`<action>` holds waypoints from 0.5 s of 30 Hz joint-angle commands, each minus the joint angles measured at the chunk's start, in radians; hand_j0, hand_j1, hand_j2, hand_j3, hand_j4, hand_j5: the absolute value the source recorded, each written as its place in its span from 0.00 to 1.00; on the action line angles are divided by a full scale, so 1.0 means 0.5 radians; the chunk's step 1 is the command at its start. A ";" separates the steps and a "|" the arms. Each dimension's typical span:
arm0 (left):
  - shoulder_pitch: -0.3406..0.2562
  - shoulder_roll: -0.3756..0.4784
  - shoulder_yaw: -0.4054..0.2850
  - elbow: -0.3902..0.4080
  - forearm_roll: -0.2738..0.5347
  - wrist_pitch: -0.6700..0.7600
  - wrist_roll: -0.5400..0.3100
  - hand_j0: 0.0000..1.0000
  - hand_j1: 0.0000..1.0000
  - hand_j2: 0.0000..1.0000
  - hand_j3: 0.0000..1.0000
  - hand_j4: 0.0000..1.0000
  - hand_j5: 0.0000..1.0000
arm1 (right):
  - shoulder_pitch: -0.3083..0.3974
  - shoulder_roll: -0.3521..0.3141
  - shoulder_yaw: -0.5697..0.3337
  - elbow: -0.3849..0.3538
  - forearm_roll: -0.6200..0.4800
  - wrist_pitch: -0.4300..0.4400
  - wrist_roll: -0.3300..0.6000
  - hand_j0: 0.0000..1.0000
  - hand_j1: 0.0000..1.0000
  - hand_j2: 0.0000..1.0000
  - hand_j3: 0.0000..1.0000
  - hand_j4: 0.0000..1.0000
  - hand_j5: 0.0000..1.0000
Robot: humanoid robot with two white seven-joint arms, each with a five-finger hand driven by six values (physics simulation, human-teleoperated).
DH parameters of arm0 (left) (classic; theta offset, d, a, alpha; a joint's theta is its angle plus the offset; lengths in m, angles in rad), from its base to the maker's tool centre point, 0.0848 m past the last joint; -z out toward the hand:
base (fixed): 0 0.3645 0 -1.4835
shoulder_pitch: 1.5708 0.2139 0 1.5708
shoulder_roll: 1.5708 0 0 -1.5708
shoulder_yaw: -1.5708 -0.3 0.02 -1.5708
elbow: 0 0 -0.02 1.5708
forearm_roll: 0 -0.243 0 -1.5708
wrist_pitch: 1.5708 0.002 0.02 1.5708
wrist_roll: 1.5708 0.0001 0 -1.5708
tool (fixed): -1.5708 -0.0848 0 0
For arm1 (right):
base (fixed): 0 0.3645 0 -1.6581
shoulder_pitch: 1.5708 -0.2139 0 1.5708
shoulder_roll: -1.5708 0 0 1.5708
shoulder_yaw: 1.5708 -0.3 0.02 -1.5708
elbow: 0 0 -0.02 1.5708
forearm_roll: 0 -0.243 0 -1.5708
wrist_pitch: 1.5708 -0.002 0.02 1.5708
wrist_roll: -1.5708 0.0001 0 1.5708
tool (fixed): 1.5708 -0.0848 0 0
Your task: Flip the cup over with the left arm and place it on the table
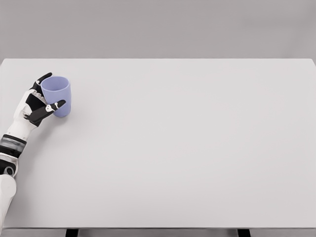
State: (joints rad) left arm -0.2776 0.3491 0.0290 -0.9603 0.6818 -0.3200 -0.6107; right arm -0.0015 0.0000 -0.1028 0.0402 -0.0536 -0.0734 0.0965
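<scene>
One left hand (39, 104) half-curled around upright lilac cup (57, 95), seemingly gripping, on table (187, 148).

I see only two things in the way, both far left on the table (187, 158): the cup (58, 95) and my left hand (38, 104) around it. Centre, right and front lie open for a pass.

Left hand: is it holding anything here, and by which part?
The left hand grips the lilac cup by its side wall, fingers wrapped around it; the cup stands mouth-up on the table.
</scene>
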 commanded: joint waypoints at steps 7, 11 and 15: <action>0.000 0.004 0.000 -0.003 0.011 -0.001 0.000 0.89 0.89 0.89 0.89 0.89 0.89 | 0.000 0.000 0.000 0.002 0.000 0.000 0.000 1.00 1.00 1.00 1.00 1.00 1.00; 0.000 0.004 0.000 -0.006 0.011 -0.001 0.000 0.90 0.90 0.90 0.90 0.90 0.90 | 0.000 0.000 0.000 -0.001 0.000 0.000 0.000 1.00 1.00 1.00 1.00 1.00 1.00; 0.003 0.004 0.000 -0.009 0.011 -0.004 0.000 0.97 0.97 0.97 0.97 0.97 0.97 | 0.000 0.000 0.000 -0.001 0.000 0.000 0.000 1.00 1.00 1.00 1.00 1.00 1.00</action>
State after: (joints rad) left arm -0.2761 0.3505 0.0290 -0.9632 0.6818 -0.3212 -0.6107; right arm -0.0015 0.0000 -0.1028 0.0401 -0.0536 -0.0736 0.0965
